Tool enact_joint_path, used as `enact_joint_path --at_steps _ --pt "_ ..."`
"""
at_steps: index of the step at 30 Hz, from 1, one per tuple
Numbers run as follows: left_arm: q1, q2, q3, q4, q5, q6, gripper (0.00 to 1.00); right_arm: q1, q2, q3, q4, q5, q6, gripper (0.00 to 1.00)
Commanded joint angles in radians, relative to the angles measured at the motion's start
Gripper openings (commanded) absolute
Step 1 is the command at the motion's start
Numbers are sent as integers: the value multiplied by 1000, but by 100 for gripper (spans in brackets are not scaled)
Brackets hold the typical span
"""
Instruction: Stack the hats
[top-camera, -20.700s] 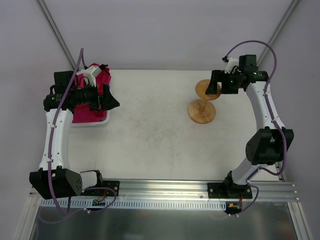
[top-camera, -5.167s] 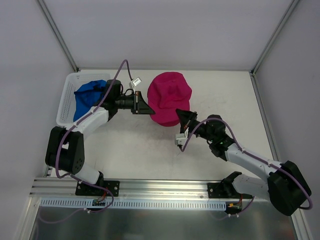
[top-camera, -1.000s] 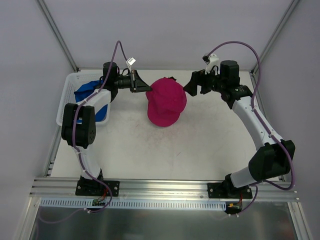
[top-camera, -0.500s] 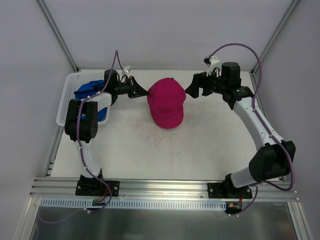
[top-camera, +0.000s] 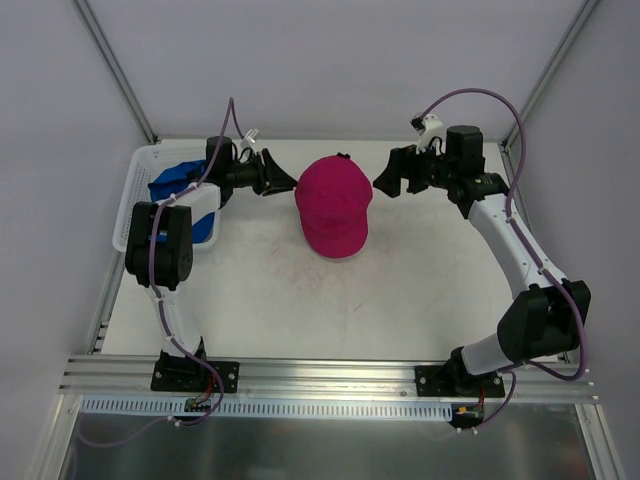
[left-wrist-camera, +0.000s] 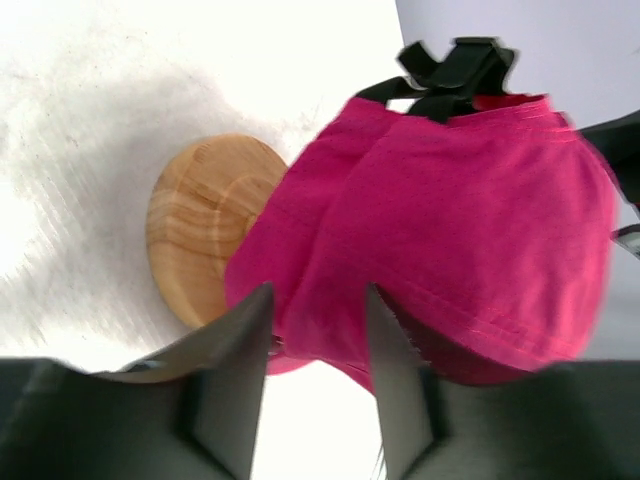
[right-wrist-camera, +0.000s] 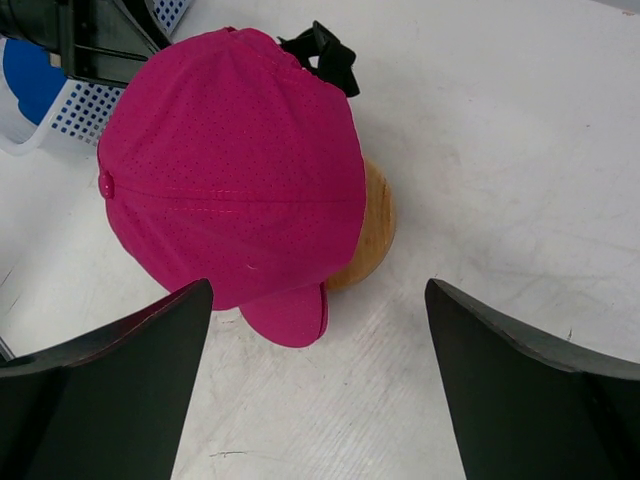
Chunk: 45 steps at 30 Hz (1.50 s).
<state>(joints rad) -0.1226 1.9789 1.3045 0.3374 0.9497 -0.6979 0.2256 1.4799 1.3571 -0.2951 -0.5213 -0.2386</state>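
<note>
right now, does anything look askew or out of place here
The magenta cap sits a bit lopsided on the wooden stand, whose base peeks out on one side only. A blue cap lies unstacked in the white basket. Nothing looks damaged.

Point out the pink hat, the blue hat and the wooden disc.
pink hat (top-camera: 334, 205), top view, crown.
blue hat (top-camera: 165, 183), top view, exposed fabric fold.
wooden disc (left-wrist-camera: 200, 230), left wrist view, bare top face.
</note>
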Motion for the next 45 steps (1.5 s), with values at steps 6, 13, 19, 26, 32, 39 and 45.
enact_joint_path --at_steps 6,13,19,26,32,39,45 --pt "32 -256 41 -150 -61 144 55 -20 -58 -13 -2 -17 5 92" --pt "220 -391 75 -421 -92 187 59 -29 -116 -32 -19 10 -13 95" --pt "487 -399 179 -774 -74 472 54 -31 -156 -55 -59 98 -94 100" --pt "553 -354 184 -1069 -407 792 53 -35 -136 -50 -117 93 -131 100" --pt "587 -336 171 -1068 -545 801 55 -35 -130 -53 -118 86 -131 100" --pt "586 -221 286 -1063 -670 860 56 -37 -121 -62 -116 90 -133 100" --pt "587 -97 400 -1063 -698 871 57 -37 -121 -72 -118 90 -142 100"
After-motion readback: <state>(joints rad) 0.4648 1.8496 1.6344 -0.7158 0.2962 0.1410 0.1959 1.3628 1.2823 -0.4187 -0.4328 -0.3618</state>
